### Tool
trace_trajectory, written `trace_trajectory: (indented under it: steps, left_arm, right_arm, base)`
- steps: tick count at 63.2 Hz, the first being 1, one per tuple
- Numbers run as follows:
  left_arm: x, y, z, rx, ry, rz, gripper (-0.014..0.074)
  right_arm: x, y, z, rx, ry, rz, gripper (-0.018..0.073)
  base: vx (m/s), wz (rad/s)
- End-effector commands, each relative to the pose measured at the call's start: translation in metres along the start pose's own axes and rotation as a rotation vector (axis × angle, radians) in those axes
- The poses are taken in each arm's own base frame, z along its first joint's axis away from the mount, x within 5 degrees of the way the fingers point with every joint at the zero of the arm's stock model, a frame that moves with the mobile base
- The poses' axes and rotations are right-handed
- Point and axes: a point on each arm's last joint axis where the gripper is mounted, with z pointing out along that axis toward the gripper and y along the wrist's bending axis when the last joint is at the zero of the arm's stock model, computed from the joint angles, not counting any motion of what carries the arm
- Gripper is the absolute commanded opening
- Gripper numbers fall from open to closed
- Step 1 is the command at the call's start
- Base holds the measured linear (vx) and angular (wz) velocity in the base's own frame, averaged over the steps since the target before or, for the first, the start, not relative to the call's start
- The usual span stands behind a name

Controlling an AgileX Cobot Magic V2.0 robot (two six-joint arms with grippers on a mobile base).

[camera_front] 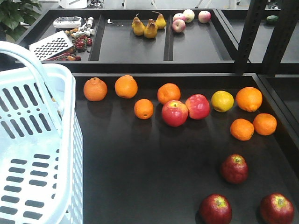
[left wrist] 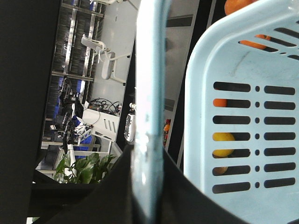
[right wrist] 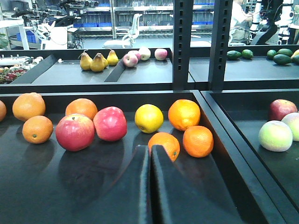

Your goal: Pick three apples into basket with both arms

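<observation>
Three dark red apples lie at the near right of the black tray: one [camera_front: 234, 168] further back, two [camera_front: 216, 209] [camera_front: 277, 208] at the front edge of the front view. None of them shows in either wrist view. The pale blue basket [camera_front: 28, 116] stands at the left with its hoop handle [camera_front: 28, 60] raised and nothing visible inside. In the left wrist view my left gripper [left wrist: 149, 186] is shut on the handle [left wrist: 150, 70], with the basket wall [left wrist: 243, 70] to its right. My right gripper [right wrist: 150, 148] is shut and holds nothing, low over the tray, pointing at an orange [right wrist: 164, 143].
Two brighter red apples [camera_front: 174, 113] [camera_front: 197, 106], a lemon [camera_front: 222, 101] and several oranges [camera_front: 126, 86] lie across the back of the tray. The tray's raised right rim [camera_front: 280, 112] borders another bin. Rear bins hold pears [camera_front: 145, 27] and peaches [camera_front: 187, 17]. A black upright post [camera_front: 250, 32] stands at back right.
</observation>
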Motion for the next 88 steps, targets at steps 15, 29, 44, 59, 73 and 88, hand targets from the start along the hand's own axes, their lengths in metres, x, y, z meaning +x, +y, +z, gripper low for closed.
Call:
trace_trajectory:
  steps: [15,29,44,59,73,88]
  left_arm:
    - [-0.006,0.015,-0.009,-0.107,-0.069,-0.012,-0.0006]
    - [-0.006,0.015,-0.009,-0.107,-0.069,-0.013,-0.0006]
    - [-0.006,0.015,-0.009,-0.105,-0.069,-0.013,-0.0006]
    - [-0.006,0.015,-0.009,-0.105,-0.069,-0.013,-0.0006]
    - [-0.012,0.014,0.007,-0.076,-0.062,0.002,-0.0006]
    - [-0.033,0.003,0.065,0.015,-0.048,0.054,-0.0006]
  right_arm:
    - [-0.003,0.0,0.0,0.002,-0.074,-0.005,-0.0009]
    - [-0.003,0.0,0.0,0.002,-0.074,-0.005,-0.0009]
    - [-0.003,0.0,0.0,0.002,-0.074,-0.005,-0.0009]
    - [-0.003,0.0,0.0,0.002,-0.074,-0.005,-0.0009]
    - [-0.003,0.0,0.0,0.002,-0.074,-0.005,-0.0009]
    - [-0.003,0.0,0.0,0.002,-0.074,-0.005,-0.0009]
  base:
    - [0.0,0.0]
    - [0.0,0.0]
    - [0.0,0.0]
    - [0.0,0.0]
    - [0.0,0.0]
    - [0.0,0.0]
